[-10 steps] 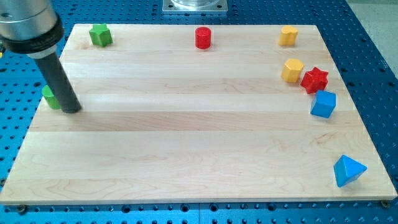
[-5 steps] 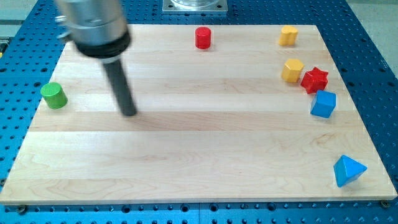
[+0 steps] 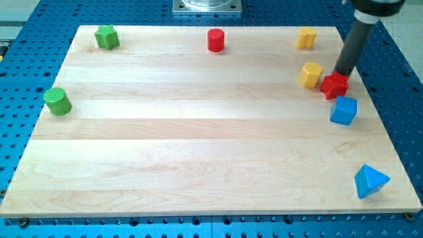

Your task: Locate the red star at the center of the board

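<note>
I have no pincer to speak of, wide or narrow; my arm ends in a plain dark rod, and my tip (image 3: 342, 74) sits right at the upper-right edge of the small red star-shaped block (image 3: 334, 85), touching it or very nearly so, as far as I can tell from this angle. That red star lies far over on the view's right side of the pale wooden board (image 3: 198, 145), well away from the middle where the task wants it, so I judge that the real work is not yet done: the star has to travel leftward and a little downward across open wood to reach the centre. Its neighbours crowd it: a yellow hexagonal block (image 3: 310, 75) sits just beside it on the left, and a blue cube (image 3: 344, 110) sits just below it, so a push toward the centre calls for care not to drag either along. From where my tip stands, above and to the right of the star, a push down and to the left looks to me like the natural line, though it may graze the blue cube. Farther off are another yellow block (image 3: 305, 38) near the top right, a red cylinder (image 3: 215, 40) at the top middle, a green star-like block (image 3: 106, 37) at the top left, a green cylinder (image 3: 57, 101) on the left edge, and a blue triangular block (image 3: 370, 181) at the bottom right.
</note>
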### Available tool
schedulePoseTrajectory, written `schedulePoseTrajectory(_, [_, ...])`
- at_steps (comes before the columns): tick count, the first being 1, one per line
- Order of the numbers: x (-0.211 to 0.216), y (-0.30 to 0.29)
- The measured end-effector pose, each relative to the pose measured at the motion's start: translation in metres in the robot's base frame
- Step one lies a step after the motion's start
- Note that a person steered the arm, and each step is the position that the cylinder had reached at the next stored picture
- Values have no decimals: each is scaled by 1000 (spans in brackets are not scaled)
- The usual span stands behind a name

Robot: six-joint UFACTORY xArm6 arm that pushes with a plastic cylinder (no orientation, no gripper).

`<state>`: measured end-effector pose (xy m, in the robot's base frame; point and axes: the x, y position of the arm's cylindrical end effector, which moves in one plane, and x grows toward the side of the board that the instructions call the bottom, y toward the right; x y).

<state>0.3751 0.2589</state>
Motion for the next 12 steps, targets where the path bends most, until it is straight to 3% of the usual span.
schedulePoseTrajectory(1, [38, -41])
schedulePoseTrajectory(2, [39, -129])
schedulePoseTrajectory(3, [34, -88])
schedulePoseTrajectory(4, [39, 14])
schedulePoseTrajectory(5, [82, 50])
schedulePoseTrajectory(8, [90, -136])
schedulePoseTrajectory(9, [79, -129])
schedulePoseTrajectory(10, [60, -86])
schedulePoseTrajectory(12, [51, -223])
